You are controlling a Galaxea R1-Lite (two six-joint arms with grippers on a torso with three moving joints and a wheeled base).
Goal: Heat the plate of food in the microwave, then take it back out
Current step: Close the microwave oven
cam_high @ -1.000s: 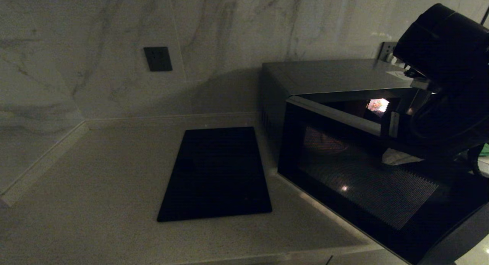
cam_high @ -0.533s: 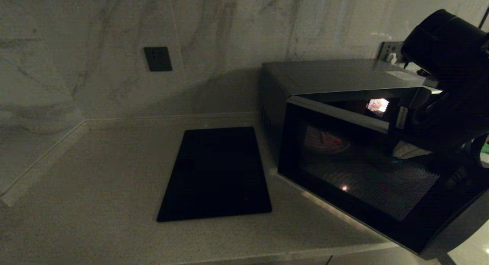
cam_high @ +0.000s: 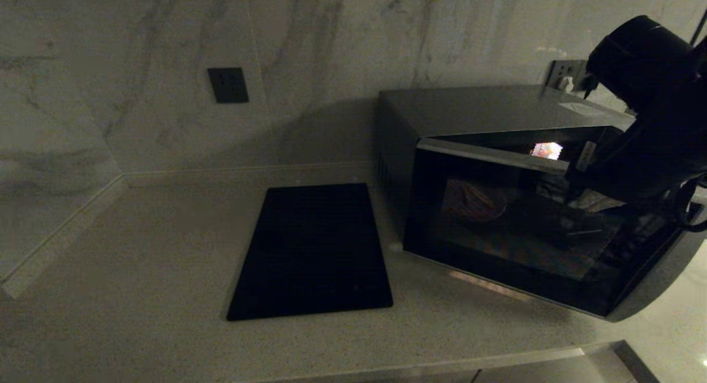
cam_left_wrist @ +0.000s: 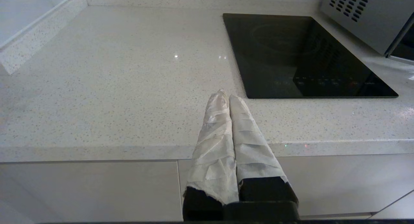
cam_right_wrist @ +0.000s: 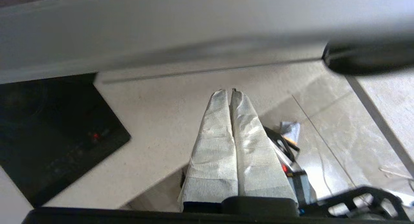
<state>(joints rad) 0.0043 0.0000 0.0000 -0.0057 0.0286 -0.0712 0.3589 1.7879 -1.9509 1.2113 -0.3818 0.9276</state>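
Observation:
The microwave [cam_high: 486, 109] stands at the right of the counter, its dark glass door [cam_high: 513, 245] hinged on the left and swung to a narrow gap. Through the glass the plate of food [cam_high: 476, 202] shows faintly inside, with orange sticks on it. My right arm [cam_high: 646, 145] reaches down at the door's free end. In the right wrist view the right gripper [cam_right_wrist: 230, 90] is shut and empty, just below the grey door edge [cam_right_wrist: 194, 33]; contact is not visible. My left gripper [cam_left_wrist: 226, 94] is shut and empty over the counter's front edge, left of the microwave [cam_left_wrist: 372, 14].
A flat black induction cooktop [cam_high: 312, 250] lies on the pale stone counter [cam_high: 138, 272] left of the microwave. A dark wall socket [cam_high: 228, 85] and a second socket [cam_high: 563, 76] sit on the marble wall.
The microwave door has swung inward from wide open to nearly closed. My right arm moved back and to the right with it. The plate inside now shows more clearly through the glass.

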